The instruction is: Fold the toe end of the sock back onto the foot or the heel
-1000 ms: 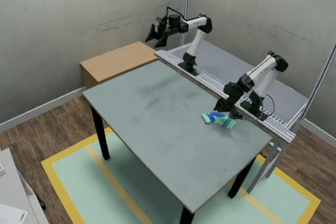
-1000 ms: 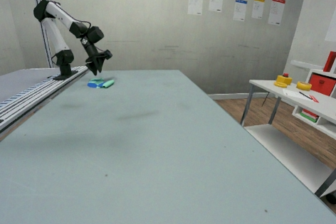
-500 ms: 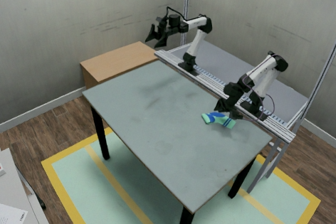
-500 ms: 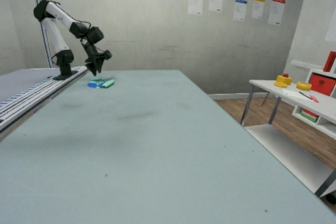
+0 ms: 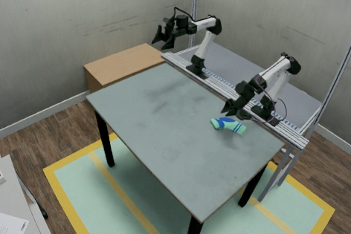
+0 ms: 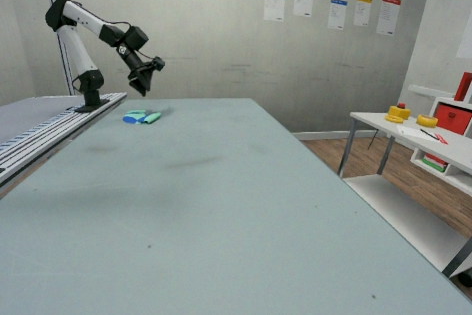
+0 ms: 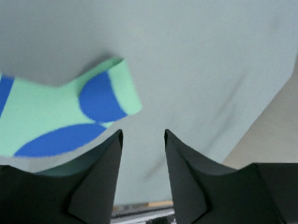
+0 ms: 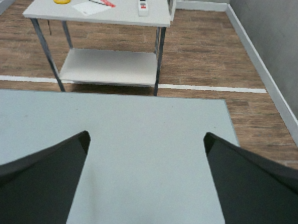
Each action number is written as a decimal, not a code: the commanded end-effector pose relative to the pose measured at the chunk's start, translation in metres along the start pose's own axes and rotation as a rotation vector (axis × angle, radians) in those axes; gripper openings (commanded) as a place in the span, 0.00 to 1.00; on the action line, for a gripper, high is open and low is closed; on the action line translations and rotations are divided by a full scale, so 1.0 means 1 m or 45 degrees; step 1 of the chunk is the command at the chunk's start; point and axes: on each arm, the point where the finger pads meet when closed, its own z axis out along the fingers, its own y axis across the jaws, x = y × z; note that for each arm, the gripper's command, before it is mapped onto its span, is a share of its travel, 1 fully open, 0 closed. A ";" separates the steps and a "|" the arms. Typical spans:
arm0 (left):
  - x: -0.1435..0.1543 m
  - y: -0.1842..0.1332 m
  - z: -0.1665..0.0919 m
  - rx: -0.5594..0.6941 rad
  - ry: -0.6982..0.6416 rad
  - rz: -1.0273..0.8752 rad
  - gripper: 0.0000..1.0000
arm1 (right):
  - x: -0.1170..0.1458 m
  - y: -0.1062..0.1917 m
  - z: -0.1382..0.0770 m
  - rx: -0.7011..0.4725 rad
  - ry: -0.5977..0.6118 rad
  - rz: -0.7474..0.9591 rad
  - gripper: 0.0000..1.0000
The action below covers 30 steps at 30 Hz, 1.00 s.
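The sock (image 5: 238, 128) (image 6: 134, 118) (image 7: 45, 105) is light green with blue patches and stripes, lying on the table. In the left wrist view its toe end (image 7: 100, 97) is doubled back, the rounded blue tip lying on the foot beside the blue heel patch (image 7: 60, 140). A light green band (image 7: 125, 87) runs along the folded end. My left gripper (image 5: 227, 113) (image 6: 139, 89) (image 7: 143, 132) is partly open and empty, above the table beside the folded end, apart from the sock. My right gripper (image 5: 158, 45) (image 8: 147, 134) is wide open and empty, high and far from the sock.
The grey-green table (image 5: 149, 108) (image 6: 240, 201) (image 8: 145, 165) lies under both arms. The metal rail (image 5: 219, 88) with the arm bases runs along its edge. A wooden cabinet (image 5: 123, 62) stands beyond the table's far end. A white side table (image 6: 380, 123) stands apart.
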 end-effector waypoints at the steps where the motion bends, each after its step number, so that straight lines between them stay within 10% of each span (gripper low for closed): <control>1: -0.017 -0.021 -0.004 0.108 -0.052 0.158 0.40 | -0.011 -0.004 -0.003 0.016 -0.035 0.004 1.00; 30: -0.155 -0.142 -0.112 0.464 -0.804 0.980 0.40 | -0.008 -0.007 -0.005 0.035 -0.017 0.013 1.00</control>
